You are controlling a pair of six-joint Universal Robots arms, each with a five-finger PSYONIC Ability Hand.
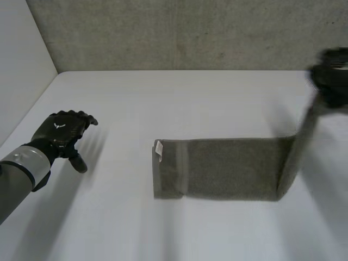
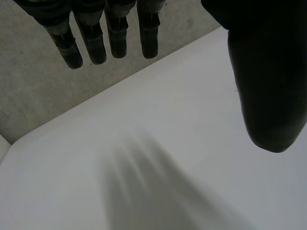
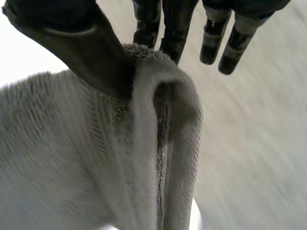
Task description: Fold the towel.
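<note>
Towel (image 1: 228,168): grey terry strip on white tabletop (image 1: 136,98), one end pinched up by right robot hand (image 3: 81,43); left robot hand (image 1: 62,130) unclenched, well apart.

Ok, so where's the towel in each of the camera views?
Head view: the towel lies right of centre on the table, its right end held up by the right robot hand.
Left wrist view: bare table beneath the left robot hand.
Right wrist view: the towel is pinched between the right robot hand's thumb and fingers.
Shared landmark: the white table.
</note>
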